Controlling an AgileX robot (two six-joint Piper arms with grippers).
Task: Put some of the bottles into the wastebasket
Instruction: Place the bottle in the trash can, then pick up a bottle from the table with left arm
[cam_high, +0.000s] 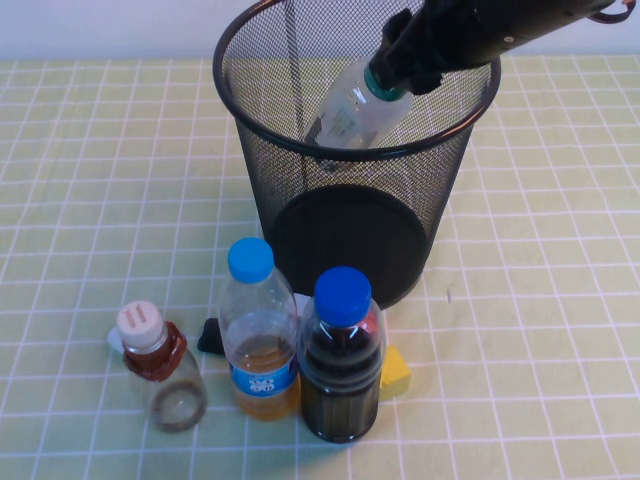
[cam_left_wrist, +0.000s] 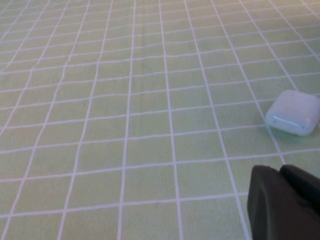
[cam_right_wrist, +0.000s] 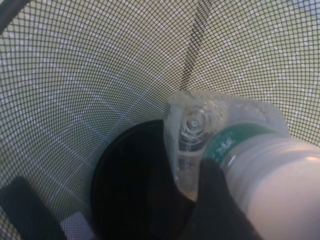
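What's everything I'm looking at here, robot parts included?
wastebasket: one, black wire mesh, back centre of the table.
green-labelled bottle: one, clear, tilted inside the wastebasket's mouth.
pink-capped bottle: one, clear with reddish-brown neck wrap, front left.
amber bottle: one, blue cap, front centre.
dark bottle: one, blue cap, right of the amber one.
yellow block: one, behind the dark bottle.
small black object: one, behind the amber bottle.
white case: one, on the tablecloth.
tablecloth: one, green with white grid.
right gripper: over the wastebasket, at the green-labelled bottle's neck.
left gripper: shut, low over the tablecloth.
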